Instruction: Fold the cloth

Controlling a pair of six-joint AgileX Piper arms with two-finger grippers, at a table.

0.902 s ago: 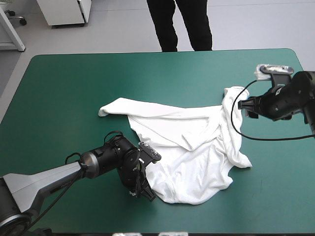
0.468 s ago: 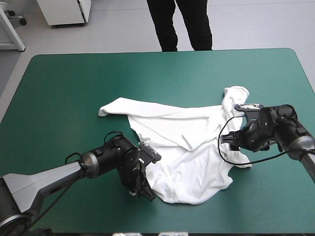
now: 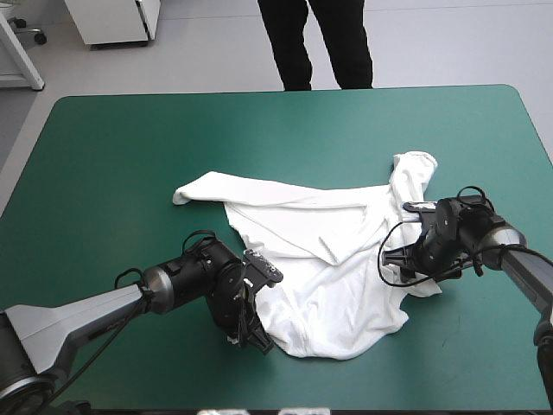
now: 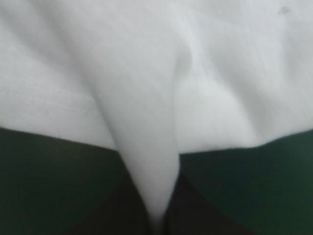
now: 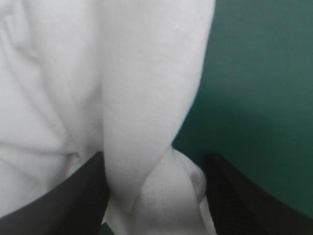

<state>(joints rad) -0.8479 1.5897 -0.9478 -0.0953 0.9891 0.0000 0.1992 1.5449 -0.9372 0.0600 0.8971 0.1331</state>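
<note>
T-shirt (image 3: 328, 268) lies spread but rumpled on the teal-green bench (image 3: 130, 147), right of centre and toward the near edge, with one sleeve reaching left and a long fold running up toward the far right. Compared with the earlier frames, the right claw (image 5: 154, 161) has come down from its raised position near the bench's right edge and now sits at the T-shirt's right-hand side. Its black fingers stand apart, with a thick fold and a stitched hem of white cloth lying between them, not pinched. The left claw (image 4: 152, 196) has not moved: it remains at the near-left hem, fingers all but closed, gripping a narrow tuck of fabric that rises between them. The T-shirt's outline is unchanged. In the high view the right claw's fingertips are hard to make out against the wrist and the cloth. In the left wrist view the tuck covers the fingers' inner faces, and both wrist views cut off the T-shirt's outer edges
</note>
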